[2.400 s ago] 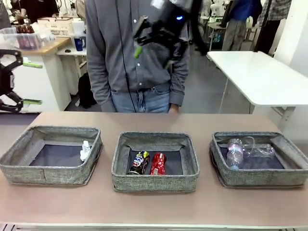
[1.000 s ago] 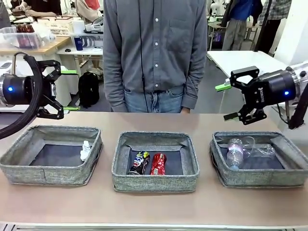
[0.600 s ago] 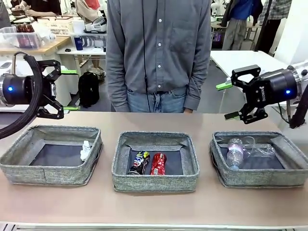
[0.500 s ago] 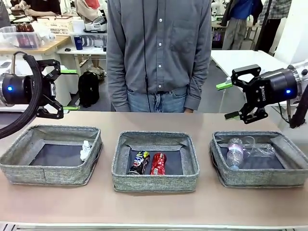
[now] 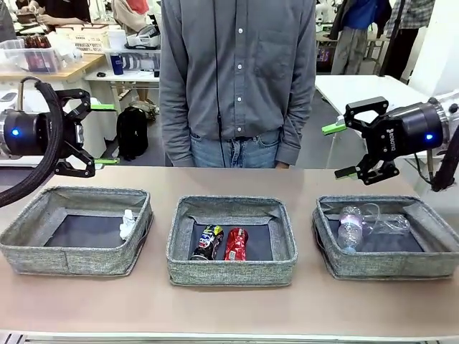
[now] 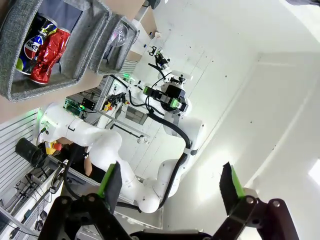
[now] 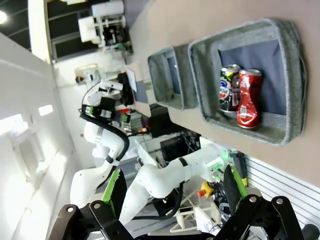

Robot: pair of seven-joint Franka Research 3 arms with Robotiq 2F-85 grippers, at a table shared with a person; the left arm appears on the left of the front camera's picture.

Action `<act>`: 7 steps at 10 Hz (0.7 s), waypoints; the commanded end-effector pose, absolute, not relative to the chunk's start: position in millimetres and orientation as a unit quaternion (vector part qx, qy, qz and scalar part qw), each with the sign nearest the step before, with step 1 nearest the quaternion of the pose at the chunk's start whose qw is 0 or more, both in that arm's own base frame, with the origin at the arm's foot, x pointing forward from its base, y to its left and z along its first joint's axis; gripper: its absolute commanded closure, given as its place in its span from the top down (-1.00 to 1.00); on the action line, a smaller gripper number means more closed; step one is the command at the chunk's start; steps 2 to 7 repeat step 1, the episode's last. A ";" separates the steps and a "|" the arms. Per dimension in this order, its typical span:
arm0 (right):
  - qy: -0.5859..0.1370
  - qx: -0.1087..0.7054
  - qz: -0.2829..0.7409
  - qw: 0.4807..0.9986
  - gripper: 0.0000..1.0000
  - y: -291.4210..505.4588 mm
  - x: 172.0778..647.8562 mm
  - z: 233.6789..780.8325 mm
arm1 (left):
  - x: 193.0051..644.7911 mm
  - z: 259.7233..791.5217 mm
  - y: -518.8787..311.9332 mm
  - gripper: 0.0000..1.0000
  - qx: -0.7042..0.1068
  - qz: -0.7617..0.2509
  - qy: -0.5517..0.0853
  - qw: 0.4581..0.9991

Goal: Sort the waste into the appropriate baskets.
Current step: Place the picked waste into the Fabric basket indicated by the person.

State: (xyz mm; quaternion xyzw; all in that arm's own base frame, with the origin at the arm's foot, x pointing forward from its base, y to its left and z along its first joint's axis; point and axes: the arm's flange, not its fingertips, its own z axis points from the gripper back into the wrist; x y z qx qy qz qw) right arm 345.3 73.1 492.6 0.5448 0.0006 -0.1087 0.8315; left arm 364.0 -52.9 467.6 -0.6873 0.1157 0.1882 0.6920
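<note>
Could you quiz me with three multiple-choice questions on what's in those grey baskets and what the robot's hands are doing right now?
1. Where do the two drink cans lie?
A. In the left basket
B. In the middle basket
C. On the bare table

2. How many grey baskets stand on the table?
A. Two
B. Three
C. Four

3. How do the robot's two hands stand?
A. Both open, holding nothing
B. Both shut on bottles
C. One shut on a can

Answers:
1 B: the red can and the dark multicoloured can lie side by side in the middle basket.
2 B: the left basket holds a paper ball, the right basket holds clear bottles.
3 A: the left hand and the right hand hover above the table with jaws spread.
</note>
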 end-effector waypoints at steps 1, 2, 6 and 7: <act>0.006 0.550 -0.115 0.828 1.00 74.1 345.4 495.6 | 363.0 468.7 -54.5 1.00 -0.687 0.185 0.108 0.695; 0.006 0.550 -0.115 0.828 1.00 74.1 345.4 495.6 | 363.0 468.7 -54.5 1.00 -0.687 0.185 0.108 0.695; 0.006 0.550 -0.115 0.828 1.00 74.1 345.4 495.6 | 363.0 468.7 -54.5 1.00 -0.687 0.185 0.108 0.695; 0.006 0.550 -0.115 0.828 1.00 74.1 345.4 495.6 | 363.0 468.7 -54.5 1.00 -0.687 0.185 0.108 0.695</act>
